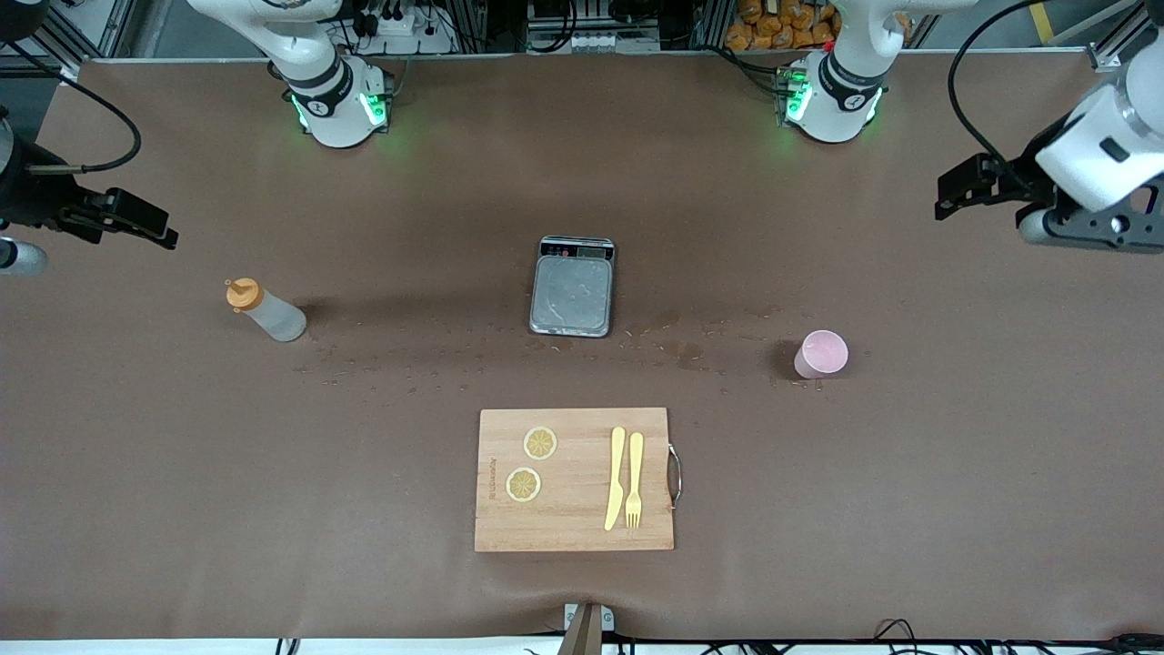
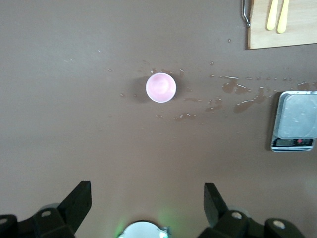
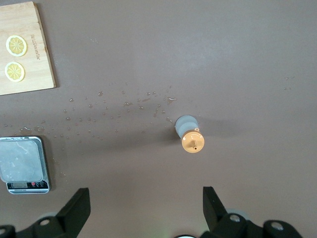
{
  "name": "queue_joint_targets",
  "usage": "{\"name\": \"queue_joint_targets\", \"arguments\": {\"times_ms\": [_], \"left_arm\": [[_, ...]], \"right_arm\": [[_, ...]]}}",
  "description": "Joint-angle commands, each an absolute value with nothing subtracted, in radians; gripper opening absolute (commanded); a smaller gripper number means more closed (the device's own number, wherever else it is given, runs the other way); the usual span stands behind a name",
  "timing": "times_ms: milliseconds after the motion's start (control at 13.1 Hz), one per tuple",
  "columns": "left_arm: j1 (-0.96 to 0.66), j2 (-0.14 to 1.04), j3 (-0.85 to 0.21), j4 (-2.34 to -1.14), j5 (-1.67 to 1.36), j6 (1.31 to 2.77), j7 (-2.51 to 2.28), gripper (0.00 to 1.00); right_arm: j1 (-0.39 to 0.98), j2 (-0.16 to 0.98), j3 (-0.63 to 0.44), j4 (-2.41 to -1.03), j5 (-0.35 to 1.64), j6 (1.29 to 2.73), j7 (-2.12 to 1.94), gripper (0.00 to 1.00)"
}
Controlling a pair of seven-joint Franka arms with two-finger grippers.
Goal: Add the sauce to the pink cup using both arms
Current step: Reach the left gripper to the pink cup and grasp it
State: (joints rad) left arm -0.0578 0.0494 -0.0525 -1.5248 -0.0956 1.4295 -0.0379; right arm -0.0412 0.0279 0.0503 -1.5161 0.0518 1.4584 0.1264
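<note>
The sauce bottle (image 1: 266, 311), translucent with an orange nozzle cap, stands upright on the brown table toward the right arm's end; the right wrist view looks down on it (image 3: 189, 134). The pale-pink cup (image 1: 822, 353) stands upright toward the left arm's end and looks empty from above (image 2: 161, 87). My right gripper (image 1: 155, 232) hangs high over the table's edge at its own end, open (image 3: 146, 196), holding nothing. My left gripper (image 1: 950, 193) hovers over its end of the table, also open (image 2: 147, 191) and empty. Neither touches anything.
A grey scale (image 1: 573, 287) sits mid-table between bottle and cup. Nearer the front camera lies a wooden cutting board (image 1: 573, 537) with two lemon slices (image 1: 540, 443), a yellow knife (image 1: 616, 478) and fork (image 1: 634, 479). Wet droplets (image 1: 691, 350) spot the table.
</note>
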Motion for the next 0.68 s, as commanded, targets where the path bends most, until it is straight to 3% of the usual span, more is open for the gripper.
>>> {"name": "queue_joint_targets", "arguments": {"times_ms": [0, 608], "left_arm": [[-0.032, 0.153, -0.049, -1.511, -0.138, 1.428, -0.02, 1.0], [-0.072, 0.399, -0.06, -1.528, -0.083, 1.695, -0.015, 1.0]], "right_arm": [[-0.058, -0.002, 0.058, -1.549, 0.041, 1.468, 0.127, 1.0], [-0.071, 0.003, 0.055, -1.559, 0.034, 1.456, 0.127, 1.0]]}}
